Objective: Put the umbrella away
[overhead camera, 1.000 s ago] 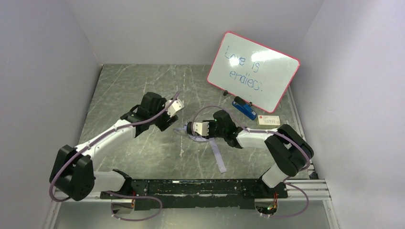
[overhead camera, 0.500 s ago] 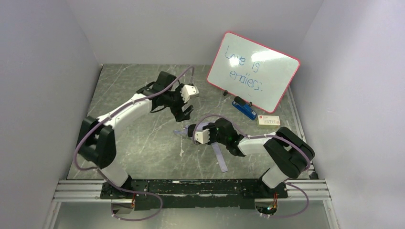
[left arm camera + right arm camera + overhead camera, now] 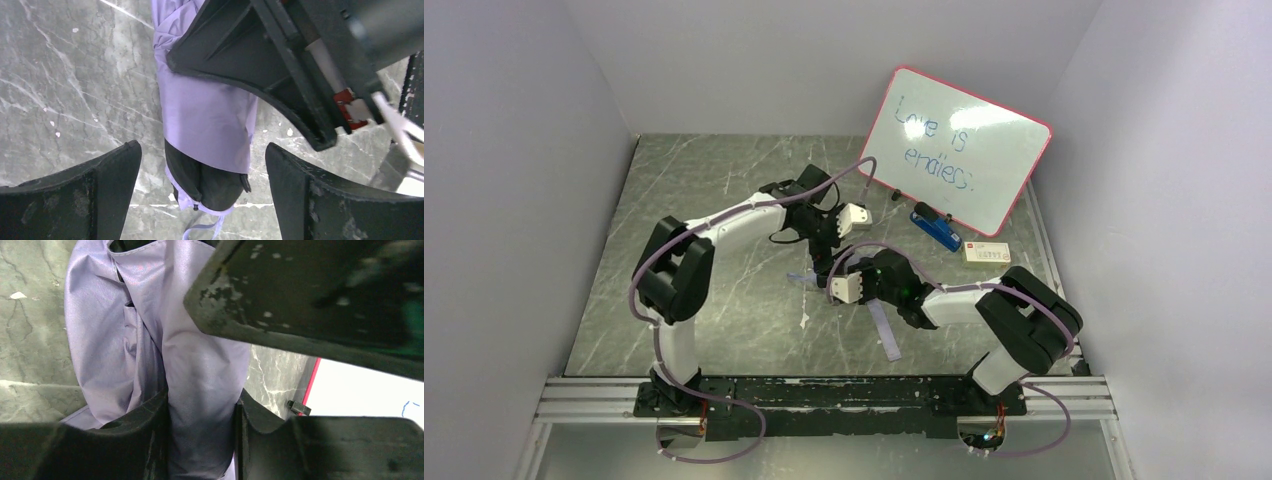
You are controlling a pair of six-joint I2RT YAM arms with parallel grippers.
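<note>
Two end effectors are at the umbrella (image 3: pixel 205 110), which lies folded on the surface (image 3: pixel 724 200) near its middle, well apart from the red-framed whiteboard (image 3: pixel 954 150) at the far right.

Right end effector (image 3: pixel 200 410): fingers drawn together and clamped on the lavender fabric. The right wrist view shows cloth bunched and squeezed between the two pads.

Left end effector (image 3: pixel 202 149): fingers apart, one on each side of the bundle and touching neither side. It is poised above the end where a dark part shows under the canopy edge, just beside the right arm's fingers. The wrist view does not show how high it is above the surface.

A loose pale strap (image 3: pixel 882 332) trails from the bundle toward the near edge, unfastened.

Step in hand, as judged: the canopy is gathered and pinned by the right arm, and the left arm is lining up for a second grasp. The task appears partly done, since the fabric is collected but not bound.

Next move, as judged: the left arm should descend squarely over the bundle and close on it without striking the right fingers, which sit very near. The right grasp needs to hold, or the folds will spring loose.
</note>
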